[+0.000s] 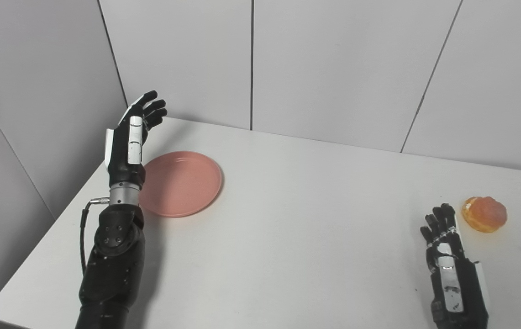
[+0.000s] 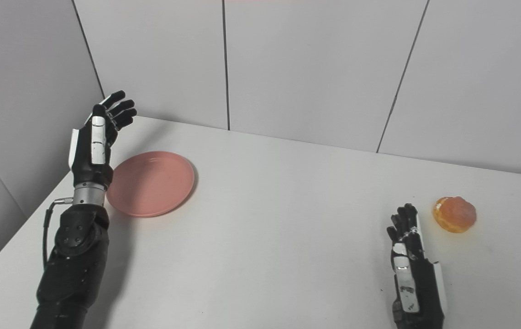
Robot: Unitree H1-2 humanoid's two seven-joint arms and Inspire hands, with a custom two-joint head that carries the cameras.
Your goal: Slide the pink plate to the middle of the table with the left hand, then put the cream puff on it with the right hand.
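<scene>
- My left hand [image 1: 130, 137] is raised just left of the pink plate [image 1: 181, 183], fingers loosely spread, holding nothing.
- The plate lies far-left on the table [image 1: 287, 237]; a glancing push could spin it off the edge.
- My right hand [image 1: 447, 260] rests empty beside the cream puff [image 1: 484, 214], fingers slightly curled.

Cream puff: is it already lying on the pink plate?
No, the cream puff lies on the table at the right, far from the pink plate at the left.
</scene>
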